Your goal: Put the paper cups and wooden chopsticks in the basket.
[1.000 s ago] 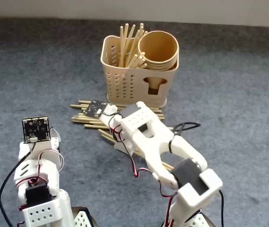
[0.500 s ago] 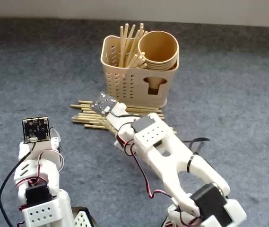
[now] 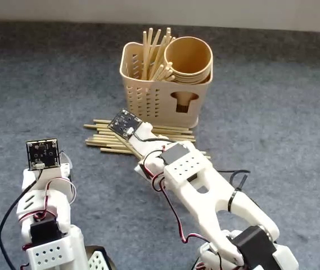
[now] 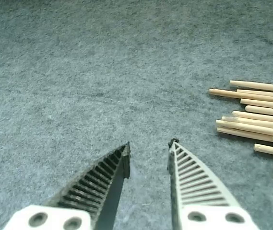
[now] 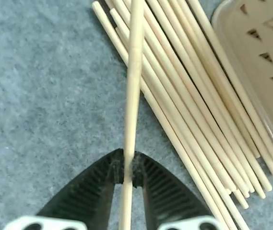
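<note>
in the high view the basket [image 3: 148, 107] stood far on the desk [image 3: 272, 129], paper cups [image 3: 189, 56] in its right half, the loose chopsticks [image 3: 106, 138] lying just near of it. in the left wrist view the left fingers [image 4: 102, 179] hung partly open, left of that row. in the right wrist view the right fingers [image 5: 93, 187] pinched a single chopstick [image 5: 134, 86] crossing the rest; it likely wanted a straight lift, then tipping upright.
</note>
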